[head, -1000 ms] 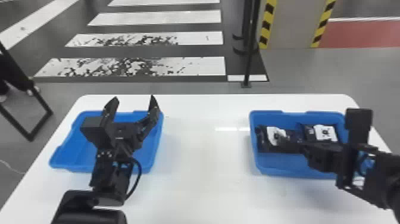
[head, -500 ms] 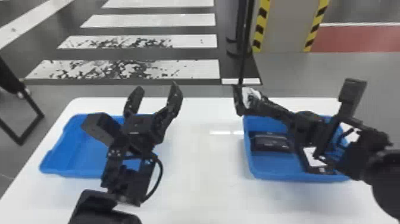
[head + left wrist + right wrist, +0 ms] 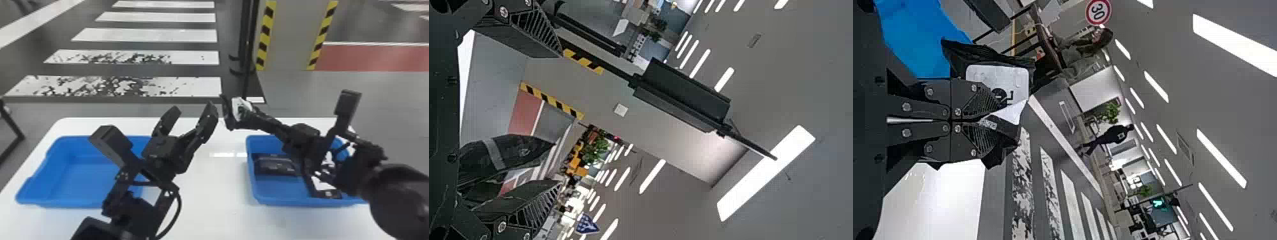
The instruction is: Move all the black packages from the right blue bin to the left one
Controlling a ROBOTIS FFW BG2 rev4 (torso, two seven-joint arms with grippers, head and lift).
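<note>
The right fingers (image 3: 977,139) pinch a black package (image 3: 240,108) up high. It is just to the right of the left fingers (image 3: 209,120), which are spread wide. The left arm is nearer the left blue bin (image 3: 52,174), so passing it over seems next.

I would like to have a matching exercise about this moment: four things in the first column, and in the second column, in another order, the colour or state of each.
Column 1
1. left end effector
2. right end effector
3. right blue bin
4. table

Column 2
A. white
B. closed on a black package
C. open
D. has other black packages inside

Pairs: 1-C, 2-B, 3-D, 4-A
</note>
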